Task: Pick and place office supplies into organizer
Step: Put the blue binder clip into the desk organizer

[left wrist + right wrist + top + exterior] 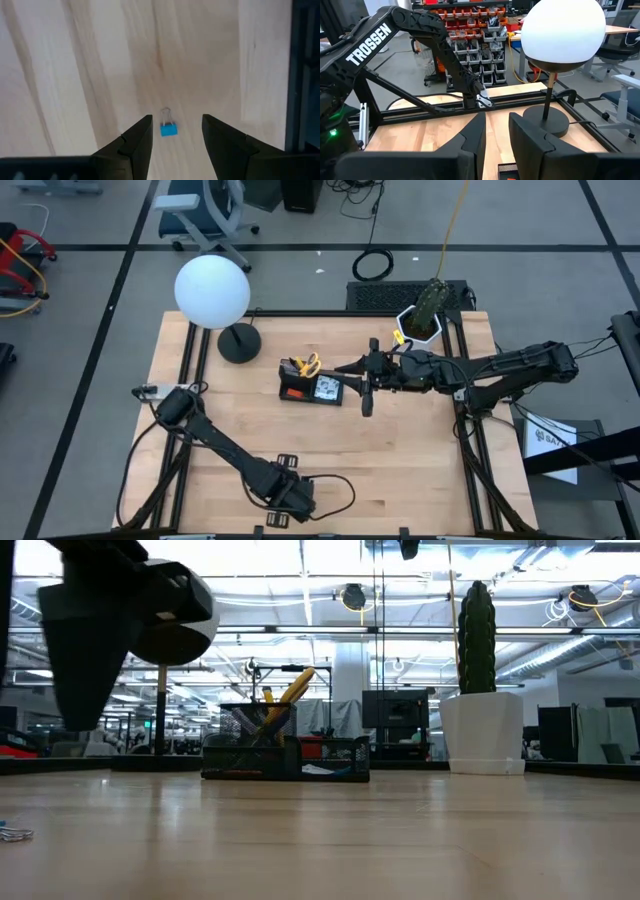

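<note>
Blue binder clip [168, 129] is lying low in the frame, between the left gripper [176, 134] and its partly open fingers. Being small and flat, it is probably risking a slip sideways if the fingers close off-centre. The right gripper [496, 131], fingers narrow and empty, is hovering beside the organizer [311, 388].

Your two arms are dark, near-black jointed links, and the left arm [415, 25] carries white block lettering reading TROSSEN along one link. Black cables loop loosely beside both arms. Each wrist ends in two dark, wedge-shaped fingers [134, 145] tapering to blunt tips.
</note>
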### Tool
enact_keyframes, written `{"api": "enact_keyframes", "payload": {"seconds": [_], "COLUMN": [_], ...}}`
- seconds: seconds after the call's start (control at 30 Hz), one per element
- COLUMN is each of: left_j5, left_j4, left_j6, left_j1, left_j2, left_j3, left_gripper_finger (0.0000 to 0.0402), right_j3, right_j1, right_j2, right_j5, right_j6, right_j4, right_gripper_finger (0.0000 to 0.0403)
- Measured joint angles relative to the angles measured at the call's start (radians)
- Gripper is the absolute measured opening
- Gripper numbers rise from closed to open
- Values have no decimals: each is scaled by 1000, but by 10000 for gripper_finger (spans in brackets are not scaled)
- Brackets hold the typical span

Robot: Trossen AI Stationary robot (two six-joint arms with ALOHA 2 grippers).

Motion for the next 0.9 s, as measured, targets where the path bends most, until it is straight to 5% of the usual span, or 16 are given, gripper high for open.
{"api": "enact_keyframes", "payload": {"seconds": [0.9], "left_j5": [-30], "left_j4": [-60], "left_j6": [-84], "left_j1": [-14], "left_j2": [0], "left_j3": [-66], "left_gripper_finger": [177], "right_j3": [0], "right_j1": [0], "right_j2": [0], "right_j5": [0], "right_j6": [0], "right_j4": [0], "right_gripper_finger": [75]}}
